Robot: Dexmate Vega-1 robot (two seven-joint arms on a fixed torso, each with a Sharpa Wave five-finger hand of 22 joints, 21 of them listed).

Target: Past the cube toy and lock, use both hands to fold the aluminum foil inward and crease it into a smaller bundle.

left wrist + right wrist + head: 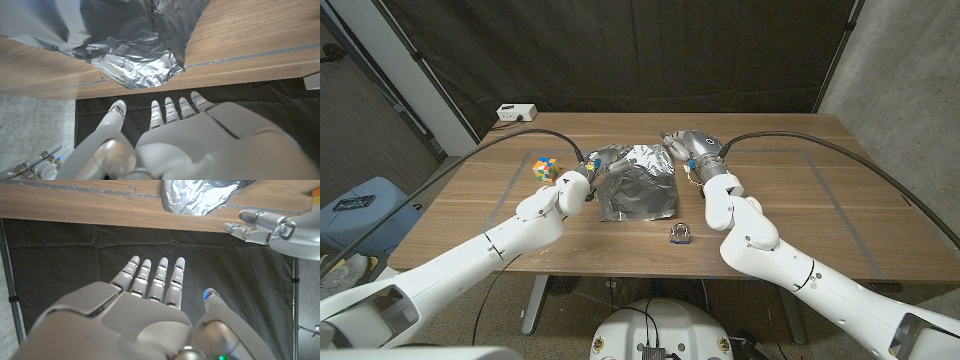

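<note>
Reaching over the table from both sides, the two hands stand at the far part of the foil. The left hand is at the foil's left far corner, fingers stretched and apart in its wrist view, with nothing between them; if they touch the foil edge, I cannot tell. The right hand is at the right far corner, also with fingers straight and spread, holding nothing.

Between them the foil lies crumpled on the wooden table, near its middle. The far part is bunched and brighter; the near part is flatter and darker. In the left wrist view one wrinkled corner looks already turned over.

Nearer to the robot, just beside the foil's near right corner, sits a small lock. Left of the foil, close to the left wrist, is a colored cube. At the far left corner of the table is a white box.
</note>
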